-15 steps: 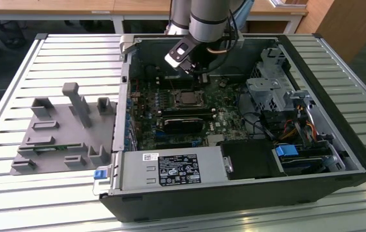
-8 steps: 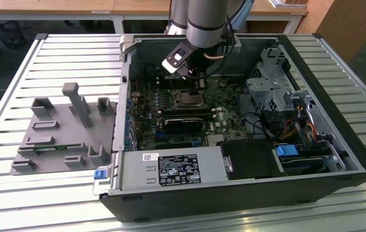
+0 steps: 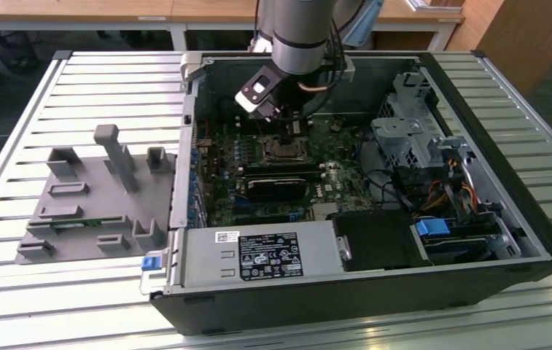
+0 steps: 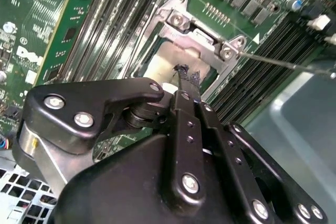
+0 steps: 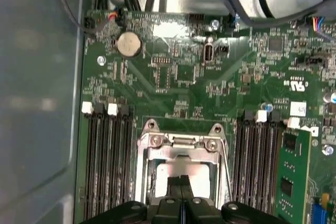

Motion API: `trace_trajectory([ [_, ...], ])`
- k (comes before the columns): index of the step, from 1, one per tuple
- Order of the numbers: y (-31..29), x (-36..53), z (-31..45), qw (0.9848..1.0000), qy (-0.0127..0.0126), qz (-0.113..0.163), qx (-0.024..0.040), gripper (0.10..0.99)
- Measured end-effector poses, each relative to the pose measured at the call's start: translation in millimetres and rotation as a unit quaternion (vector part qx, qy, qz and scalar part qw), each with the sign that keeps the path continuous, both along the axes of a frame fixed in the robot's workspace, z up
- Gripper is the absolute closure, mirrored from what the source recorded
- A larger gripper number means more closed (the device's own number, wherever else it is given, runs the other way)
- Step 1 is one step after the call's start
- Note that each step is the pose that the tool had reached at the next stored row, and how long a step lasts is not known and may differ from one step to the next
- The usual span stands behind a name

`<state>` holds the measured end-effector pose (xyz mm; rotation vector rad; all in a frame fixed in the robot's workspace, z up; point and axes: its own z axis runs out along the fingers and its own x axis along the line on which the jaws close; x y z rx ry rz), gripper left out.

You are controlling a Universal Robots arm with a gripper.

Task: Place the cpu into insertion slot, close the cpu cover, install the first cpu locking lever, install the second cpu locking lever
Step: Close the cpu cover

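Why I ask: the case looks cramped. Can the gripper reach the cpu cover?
Probably yes: the gripper hangs right over the cpu cover, nothing visible between them, memory slots off to both sides.

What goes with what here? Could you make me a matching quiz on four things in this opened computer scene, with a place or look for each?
Things
1. gripper
2. grey fixture
3. coin battery
4. cpu

Descriptions
A. round and silver, on the green motherboard
B. pale square framed by the cpu cover
C. on the slatted table, at the exterior view's left of the computer case
D. jaws shut, directly over the cpu

Pairs: 1-D, 2-C, 3-A, 4-B
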<state>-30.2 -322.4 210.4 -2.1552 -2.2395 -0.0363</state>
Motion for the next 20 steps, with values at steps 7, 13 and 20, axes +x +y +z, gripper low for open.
trace_trajectory([
  [7,0.1,-10.0,-2.4,1.0,-0.0001,0.0,0.0001,0.98],
  [13,0.0,-14.9,-6.4,1.0,0.0,0.0,0.0,0.98],
  [20,0.0,-15.8,-9.7,1.0,0.0001,0.0,-0.0002,0.98],
])
